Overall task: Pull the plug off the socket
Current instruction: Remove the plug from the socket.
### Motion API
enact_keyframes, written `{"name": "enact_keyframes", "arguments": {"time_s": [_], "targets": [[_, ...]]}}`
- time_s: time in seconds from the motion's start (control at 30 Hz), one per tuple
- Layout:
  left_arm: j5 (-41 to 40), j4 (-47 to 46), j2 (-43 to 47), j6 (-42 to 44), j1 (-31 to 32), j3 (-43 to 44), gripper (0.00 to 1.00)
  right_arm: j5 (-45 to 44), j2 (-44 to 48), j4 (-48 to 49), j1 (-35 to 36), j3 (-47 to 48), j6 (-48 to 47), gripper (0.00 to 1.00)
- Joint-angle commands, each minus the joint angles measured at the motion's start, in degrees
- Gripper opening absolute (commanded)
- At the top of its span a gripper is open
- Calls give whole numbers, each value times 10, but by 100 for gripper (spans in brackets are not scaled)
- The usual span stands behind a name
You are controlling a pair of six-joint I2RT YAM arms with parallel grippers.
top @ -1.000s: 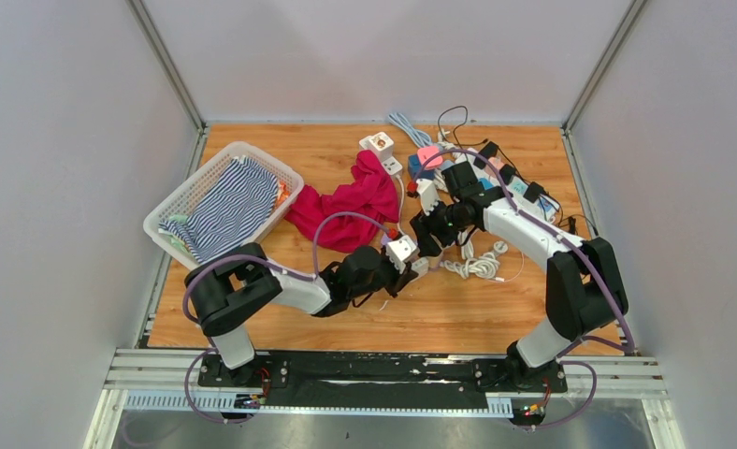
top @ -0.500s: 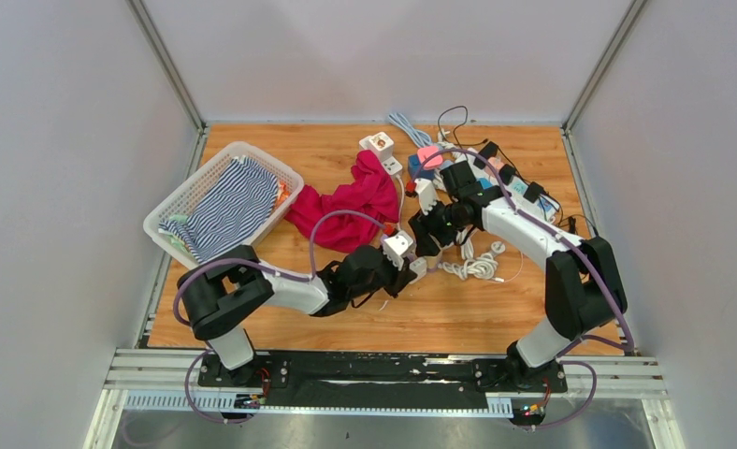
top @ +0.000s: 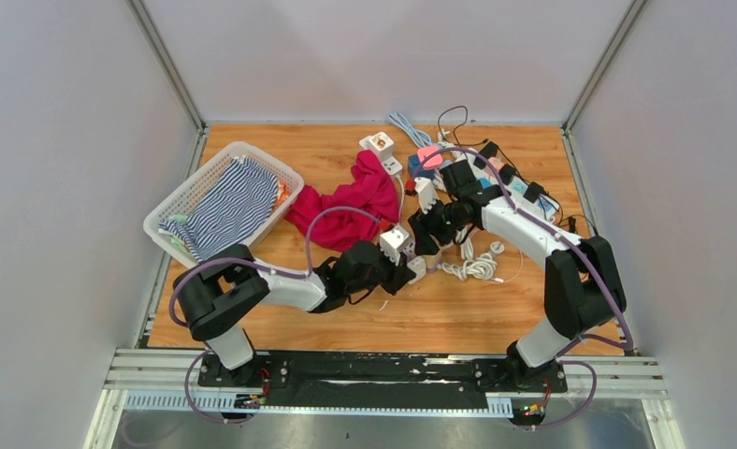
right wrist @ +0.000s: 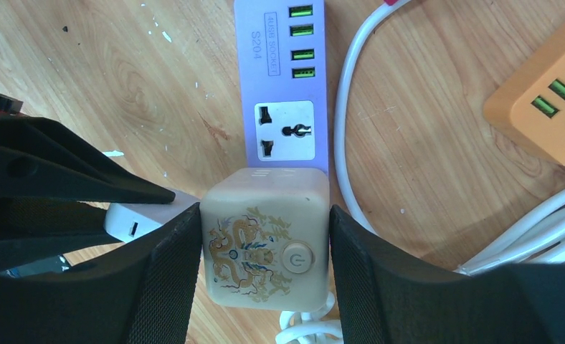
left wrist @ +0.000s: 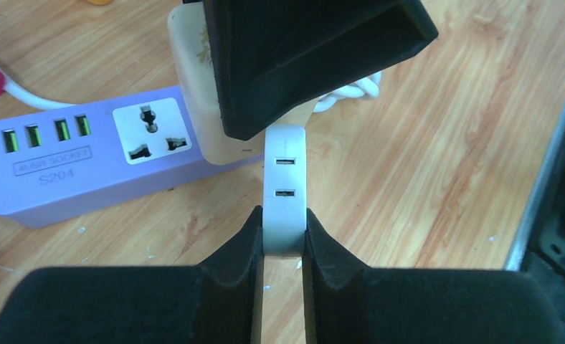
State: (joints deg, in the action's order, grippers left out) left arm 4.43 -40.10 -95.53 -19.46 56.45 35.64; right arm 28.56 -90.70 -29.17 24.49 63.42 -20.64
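Near the middle of the wooden worktop, the left end effector is clamped narrow on a white plug, a slim block with 2 USB ports on its face, pinched flat between both black pads. The plug's far end runs under a finger of the right end effector and meets the side of the cream cube socket; whether its pins are seated in the cube cannot be told. The right end effector stands about half spread, its 2 fingers pressed on opposite sides of that cube, which carries a gold dragon print and a round power button on the face turned to the right wrist camera. Below the cube lies a purple power strip with 4 green USB ports and 1 universal outlet, flat on the wood. An orange power strip sits to its right in the right wrist view, and a white cable curves between them. From above, the 2 arms meet tip to tip just beside a magenta cloth. A white basket with a striped cloth stands well apart to the left.
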Motion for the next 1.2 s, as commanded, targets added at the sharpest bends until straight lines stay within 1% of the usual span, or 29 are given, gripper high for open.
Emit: {"name": "enact_keyframes", "arguments": {"time_s": [0.0, 0.1, 0.17, 0.23, 0.37, 0.43, 0.5, 0.63, 0.7, 0.77, 0.8, 0.9, 0.93, 0.97, 1.03, 1.1, 1.17], "targets": [[-104, 56, 23, 69, 27, 15, 0, -34, -28, -47, 5, -12, -22, 17], [-139, 71, 15, 105, 41, 24, 0, -30, -31, -47, 4, -12, -22, 17], [-133, 73, 14, 104, 43, 25, 0, -31, -33, -48, 5, -12, -22, 17], [-110, 71, 21, 71, 41, 24, 0, -30, -36, -49, 5, -11, -23, 17], [-29, 70, 39, -31, 14, 25, 0, -29, -35, -49, 5, -11, -24, 17], [-20, 70, 45, -44, 13, 26, 0, -29, -34, -50, 4, -11, -25, 17], [-53, 72, 52, -6, 24, 23, 0, -29, -34, -50, 5, -11, -25, 17], [-189, 79, 48, 121, 79, 21, 0, -30, -33, -50, 4, -11, -25, 17], [-222, 79, 40, 156, 98, 23, 0, -31, -34, -50, 4, -11, -26, 17], [-219, 79, 38, 135, 96, 22, 0, -32, -34, -50, 5, -12, -26, 17], [-199, 78, 40, 114, 92, 22, 0, -32, -34, -50, 5, -12, -26, 17], [-80, 76, 45, 16, 54, 27, 0, -34, -35, -50, 5, -12, -26, 17], [-59, 77, 45, -4, 49, 30, 0, -34, -35, -50, 4, -12, -26, 17], [-55, 77, 47, -1, 49, 32, 0, -35, -35, -50, 5, -12, -26, 17], [-81, 78, 54, 24, 55, 29, 0, -35, -35, -51, 4, -12, -26, 17], [-133, 79, 62, 64, 67, 21, 0, -35, -34, -51, 5, -12, -27, 17], [-165, 79, 71, 96, 76, 10, 0, -35, -33, -51, 5, -12, -27, 17]]}}
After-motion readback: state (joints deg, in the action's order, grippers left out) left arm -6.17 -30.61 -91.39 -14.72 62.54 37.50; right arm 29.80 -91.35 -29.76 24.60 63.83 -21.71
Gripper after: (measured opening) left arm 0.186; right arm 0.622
